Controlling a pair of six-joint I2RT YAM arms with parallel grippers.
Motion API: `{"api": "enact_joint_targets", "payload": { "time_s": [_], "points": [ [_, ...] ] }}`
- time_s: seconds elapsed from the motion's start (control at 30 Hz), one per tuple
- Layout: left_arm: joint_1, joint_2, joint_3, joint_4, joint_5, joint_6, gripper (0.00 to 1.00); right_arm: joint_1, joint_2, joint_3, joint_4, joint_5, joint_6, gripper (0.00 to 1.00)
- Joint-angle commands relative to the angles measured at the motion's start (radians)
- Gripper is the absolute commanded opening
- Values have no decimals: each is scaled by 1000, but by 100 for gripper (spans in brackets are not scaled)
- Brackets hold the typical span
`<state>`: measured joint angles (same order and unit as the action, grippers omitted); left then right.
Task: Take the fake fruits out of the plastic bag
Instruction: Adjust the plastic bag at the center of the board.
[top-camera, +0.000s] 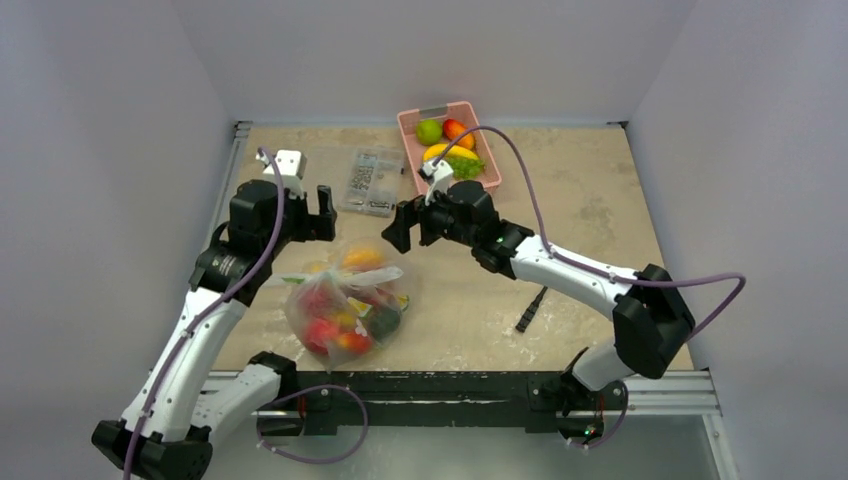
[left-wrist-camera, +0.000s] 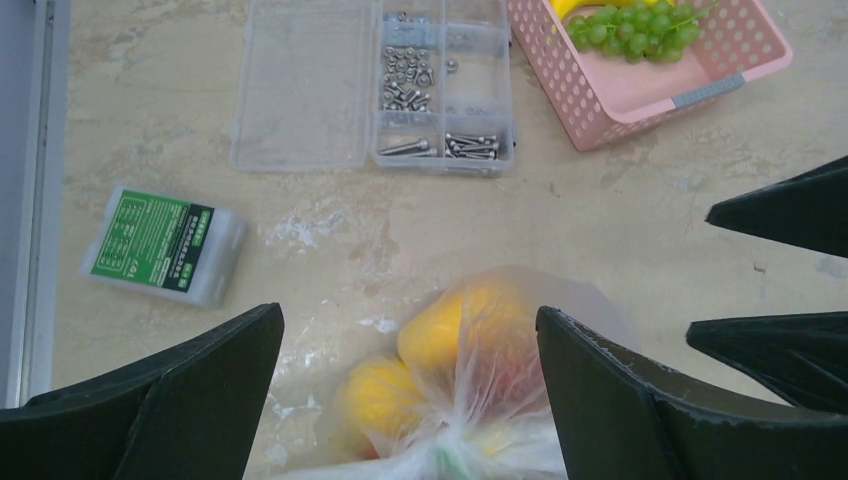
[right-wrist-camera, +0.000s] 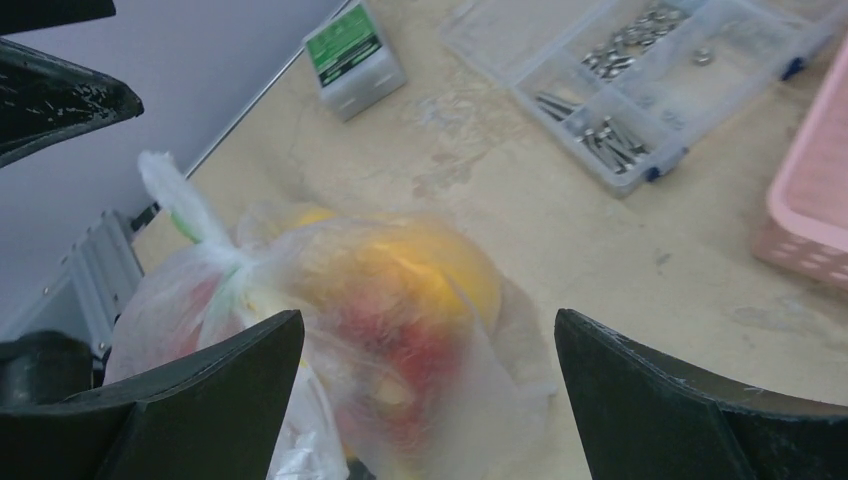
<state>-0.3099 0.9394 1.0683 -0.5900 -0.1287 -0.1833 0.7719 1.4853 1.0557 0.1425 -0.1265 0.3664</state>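
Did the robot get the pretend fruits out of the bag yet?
Not yet. Done: nothing; the fake fruits all sit inside the plastic bag, its top looks bunched shut. In hand: the left gripper and right gripper hang open over it, empty. Left: open the bag, lift every fruit out.

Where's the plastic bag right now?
In the top view, the plastic bag lies left of center near the front edge of the table, with the left gripper and right gripper just beyond it.

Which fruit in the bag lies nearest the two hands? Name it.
The orange-yellow fruit at the far end of the plastic bag, toward the pink basket; the red fruits and dark green one sit at its near end.
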Motion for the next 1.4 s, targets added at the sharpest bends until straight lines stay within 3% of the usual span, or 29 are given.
{"api": "enact_joint_targets", "payload": {
  "time_s": [0.0,0.1,0.53,0.73,0.87,0.97,1.03,1.2,1.37],
  "points": [
    [-3,-122,-97,-42,25,-22,98,66,42,49,73,-86,-65,99],
    [-3,-170,-171,-14,5,-6,97,122,87,75,60,-73,-115,99],
    [-5,-174,-171,-27,-13,12,96,241,256,212,-18,46,-357,99],
    [-6,-159,-166,-27,-13,12,96,251,300,233,-22,161,-360,97],
    [-6,-156,-168,-27,-13,12,96,253,301,201,19,167,-309,79],
    [-6,-144,-166,-27,-13,12,96,253,283,157,65,197,-258,57],
    [-6,-136,-163,-27,-13,12,96,253,264,117,114,208,-232,50],
    [-6,-122,-165,-27,-13,12,96,253,208,46,180,256,-169,23],
    [-14,-76,-157,-27,-13,12,96,251,133,-28,223,336,-113,9]
  ]
}}
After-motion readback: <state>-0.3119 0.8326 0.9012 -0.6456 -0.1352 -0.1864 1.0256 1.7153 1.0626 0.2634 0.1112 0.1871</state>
